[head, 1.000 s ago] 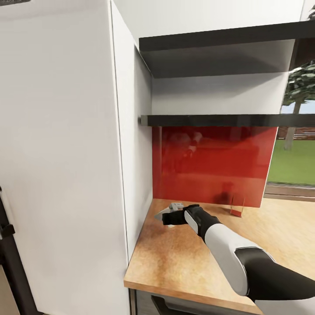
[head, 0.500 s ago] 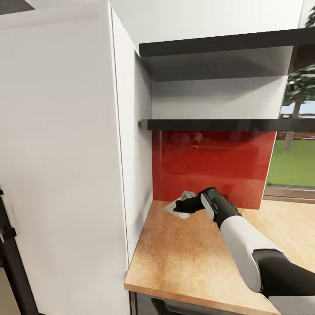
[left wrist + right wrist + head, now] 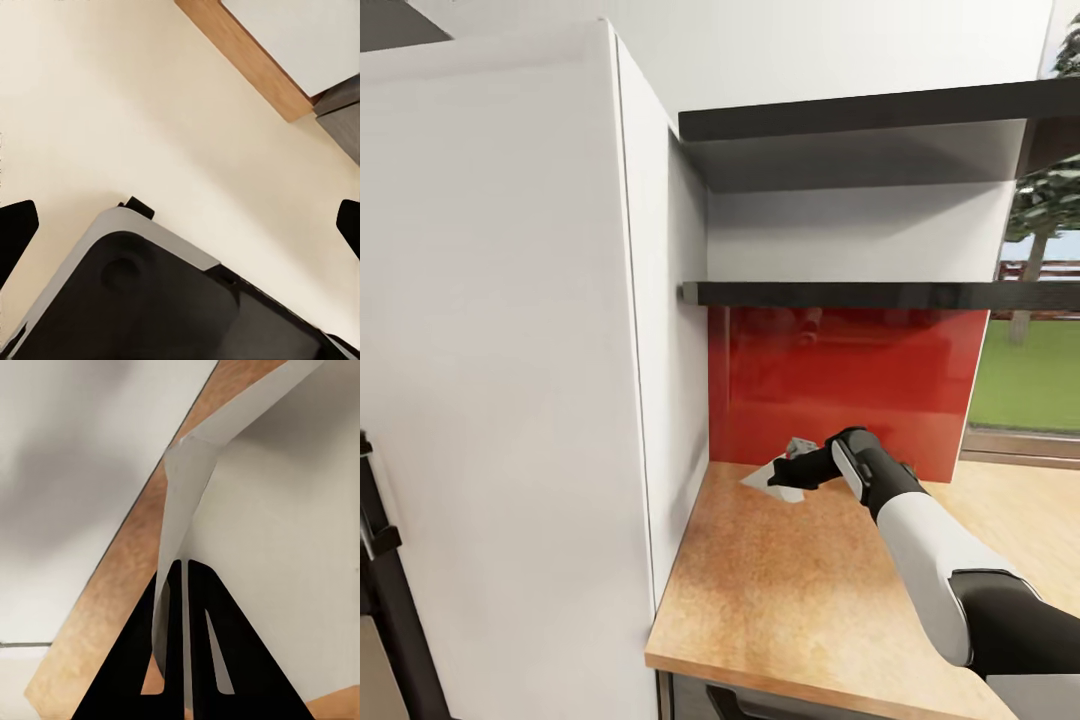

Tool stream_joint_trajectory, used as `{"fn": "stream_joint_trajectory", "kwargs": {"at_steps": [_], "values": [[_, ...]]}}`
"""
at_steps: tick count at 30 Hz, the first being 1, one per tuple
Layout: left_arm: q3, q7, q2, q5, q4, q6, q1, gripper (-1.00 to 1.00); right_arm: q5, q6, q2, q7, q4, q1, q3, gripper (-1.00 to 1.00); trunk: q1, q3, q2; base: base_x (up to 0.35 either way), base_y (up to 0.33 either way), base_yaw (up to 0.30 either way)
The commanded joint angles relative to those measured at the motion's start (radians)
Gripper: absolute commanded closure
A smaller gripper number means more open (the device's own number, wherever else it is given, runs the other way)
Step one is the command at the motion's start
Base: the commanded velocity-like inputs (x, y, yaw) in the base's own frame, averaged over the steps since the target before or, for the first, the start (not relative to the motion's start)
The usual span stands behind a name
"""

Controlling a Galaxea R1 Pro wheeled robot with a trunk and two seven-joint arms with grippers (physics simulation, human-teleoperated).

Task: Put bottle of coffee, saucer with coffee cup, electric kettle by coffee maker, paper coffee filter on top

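Right gripper (image 3: 792, 470) is closed on the filter (image 3: 768, 479), fingers (image 3: 174, 645) pinching its thin paper edge. Filter hangs above the far left corner of the countertop (image 3: 780, 590), near the red backsplash (image 3: 840, 390), below the shelf (image 3: 860, 294). Left gripper (image 3: 180, 225) is wide open, holding nothing, over the floor (image 3: 112, 112).

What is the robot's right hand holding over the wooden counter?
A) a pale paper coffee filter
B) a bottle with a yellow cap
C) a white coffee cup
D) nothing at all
A: the right hand is shut on the pale, pointed paper coffee filter above the kitchen countertop, and the right wrist view shows the fingers pinching its thin paper wall.
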Motion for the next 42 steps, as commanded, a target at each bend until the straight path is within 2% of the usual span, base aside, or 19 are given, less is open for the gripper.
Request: {"fn": "stream_joint_trajectory", "kwargs": {"at_steps": [1, 5, 8, 9, 14, 15, 16, 22, 28, 29, 30, 31, 32, 33, 35, 38, 42], "values": [[0.000, -0.008, 0.000, 0.009, 0.002, -0.003, -0.001, -1.00, 0.003, 0.005, 0.000, 0.003, 0.000, -0.001, 0.000, 1.00, -0.004, 0.001, 0.006, 0.000, 0.000, 0.000], [0.000, -0.008, 0.000, 0.009, 0.001, -0.003, -0.001, -1.00, 0.003, 0.003, 0.000, 0.005, 0.000, -0.001, 0.000, 1.00, -0.019, 0.014, 0.034, 0.000, 0.000, 0.000], [0.000, -0.008, 0.001, 0.010, 0.002, -0.003, -0.001, -1.00, 0.004, 0.000, -0.002, 0.018, -0.001, -0.001, 0.000, 1.00, -0.019, 0.014, 0.034, 0.000, 0.000, 0.000], [0.000, -0.008, 0.000, 0.010, 0.003, -0.004, -0.001, -1.00, 0.005, 0.003, -0.011, 0.043, -0.002, -0.001, 0.000, 1.00, -0.019, 0.014, 0.034, 0.000, 0.000, 0.000], [-0.001, -0.008, 0.000, 0.005, 0.002, -0.003, -0.001, -1.00, 0.015, 0.009, -0.021, 0.048, -0.003, -0.001, 0.000, 1.00, -0.019, 0.016, 0.034, -0.096, 0.000, -0.051], [0.000, -0.008, -0.004, -0.021, 0.001, -0.002, -0.001, -1.00, 0.025, 0.010, -0.036, 0.048, -0.004, -0.001, 0.000, 1.00, -0.019, 0.017, 0.034, -0.314, 0.000, -0.197], [0.000, -0.008, -0.005, -0.023, 0.001, -0.003, -0.001, -1.00, 0.025, 0.010, -0.039, 0.048, -0.004, -0.001, 0.000, 1.00, -0.019, 0.019, 0.034, -0.317, 0.000, -0.200], [-0.001, -0.008, -0.005, -0.027, 0.001, -0.003, -0.001, -1.00, 0.021, 0.009, -0.052, 0.045, 0.002, -0.001, 0.000, 1.00, -0.019, 0.027, 0.034, -0.322, 0.000, -0.204], [-0.001, -0.008, -0.005, -0.028, 0.001, -0.003, -0.001, -1.00, 0.019, 0.007, -0.099, 0.041, 0.008, -0.001, 0.000, 1.00, -0.019, 0.035, 0.034, -0.318, 0.000, -0.213], [-0.001, -0.008, -0.005, -0.028, 0.001, -0.003, -0.001, -1.00, 0.015, 0.008, -0.161, 0.045, 0.019, -0.001, 0.000, 1.00, -0.019, 0.036, 0.034, -0.301, 0.000, -0.218], [-0.001, -0.008, -0.005, -0.028, 0.001, -0.003, -0.001, -1.00, 0.013, 0.007, -0.189, 0.048, 0.026, -0.001, 0.000, 1.00, -0.019, 0.038, 0.034, -0.300, 0.000, -0.218], [-0.001, -0.008, -0.005, -0.027, 0.001, -0.004, -0.001, -1.00, 0.010, 0.003, -0.227, 0.051, 0.036, -0.001, 0.000, 1.00, -0.019, 0.039, 0.034, -0.299, 0.000, -0.219], [-0.001, -0.008, -0.005, -0.028, 0.001, -0.004, -0.001, -1.00, 0.008, -0.002, -0.278, 0.053, 0.060, -0.001, -0.002, 1.00, -0.019, 0.040, 0.034, -0.298, 0.000, -0.220], [-0.001, -0.008, -0.005, -0.028, 0.001, -0.005, -0.001, -1.00, 0.007, -0.003, -0.300, 0.054, 0.077, -0.001, -0.003, 1.00, -0.019, 0.042, 0.034, -0.298, 0.000, -0.220], [-0.001, -0.008, -0.002, -0.028, 0.001, -0.006, -0.001, -1.00, -0.002, -0.004, -0.322, 0.052, 0.114, -0.001, -0.006, 1.00, -0.019, 0.044, 0.034, -0.288, 0.000, -0.220], [-0.001, -0.008, -0.001, -0.028, 0.001, -0.010, -0.001, -1.00, -0.008, -0.007, -0.329, 0.049, 0.123, -0.001, -0.008, 1.00, -0.019, 0.048, 0.034, -0.223, 0.000, -0.220], [-0.001, -0.008, -0.001, -0.028, 0.001, -0.022, -0.001, -1.00, -0.010, -0.034, -0.358, 0.047, 0.140, -0.001, -0.012, 1.00, -0.019, 0.054, 0.034, -0.060, 0.000, -0.220]]}}
